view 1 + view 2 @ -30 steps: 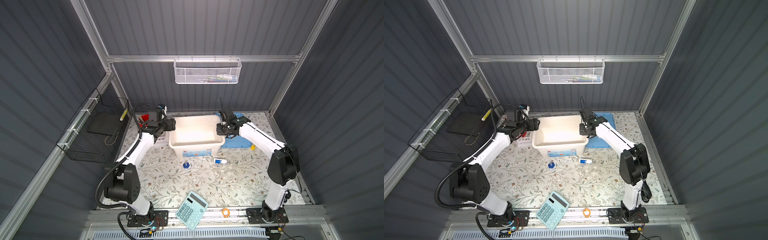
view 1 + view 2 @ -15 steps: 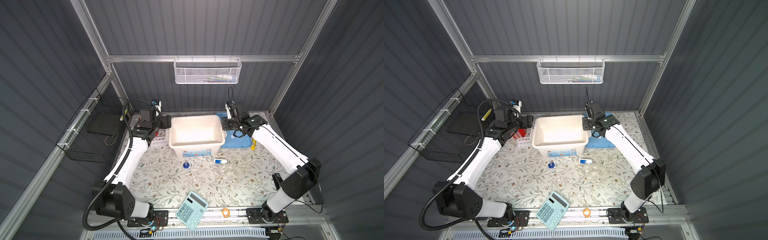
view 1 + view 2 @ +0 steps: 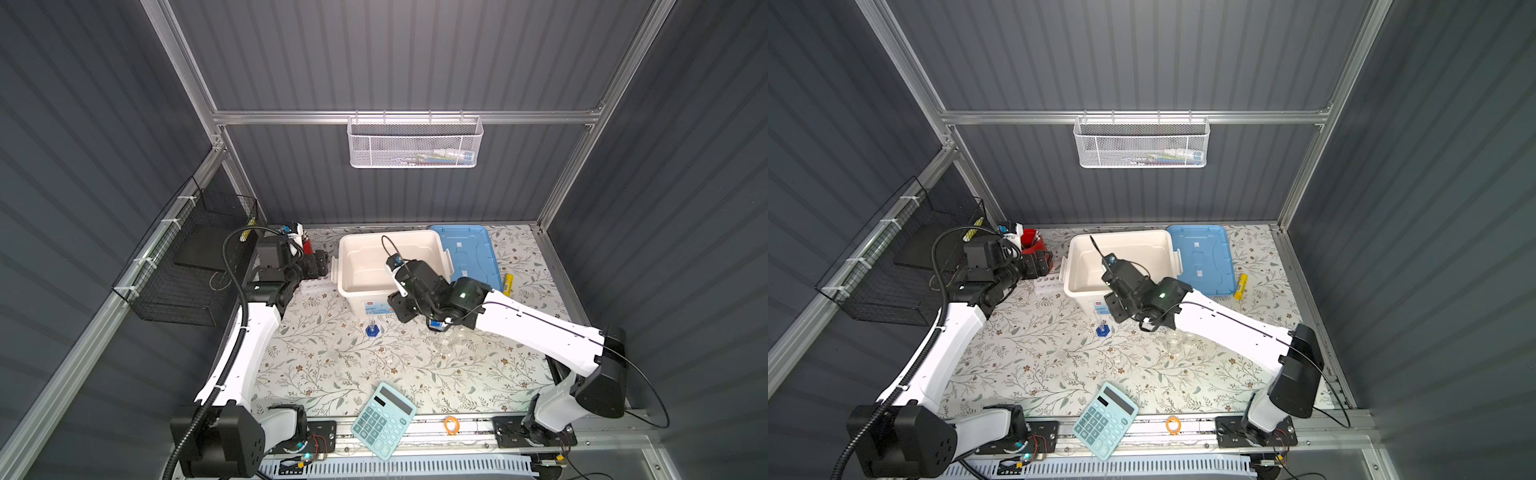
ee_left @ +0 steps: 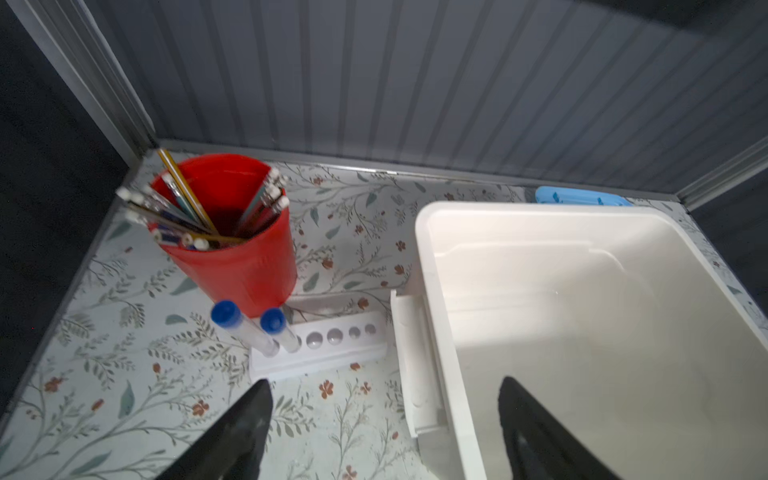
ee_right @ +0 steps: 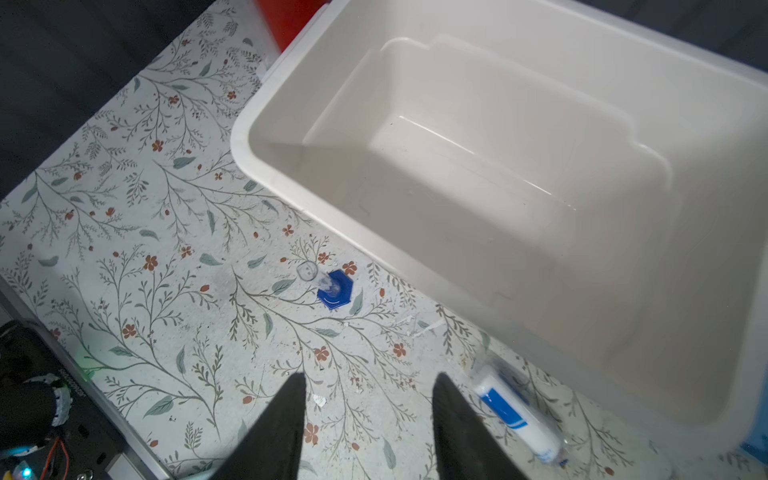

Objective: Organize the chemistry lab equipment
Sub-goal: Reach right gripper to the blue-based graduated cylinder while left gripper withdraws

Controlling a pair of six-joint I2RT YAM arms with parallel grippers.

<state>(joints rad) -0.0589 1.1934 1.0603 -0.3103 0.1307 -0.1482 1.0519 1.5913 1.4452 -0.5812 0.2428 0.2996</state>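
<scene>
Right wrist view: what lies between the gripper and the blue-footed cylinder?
Only floral mat with tiny pale flecks separates right gripper and cylinder, seen in that wrist view.

- We find open table [image 3: 332,365] between the slim cylinder [image 5: 332,286] and the calculator [image 3: 383,419].
- The red cup [image 4: 232,266] and tube rack [image 4: 332,351] crowd our left rear corner.
- The labelled flask [image 5: 515,415] lies just beside the bin's front wall.

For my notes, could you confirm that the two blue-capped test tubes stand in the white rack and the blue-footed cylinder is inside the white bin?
No: the blue-footed cylinder stands on the table outside the white bin, as the right wrist view shows.
</scene>
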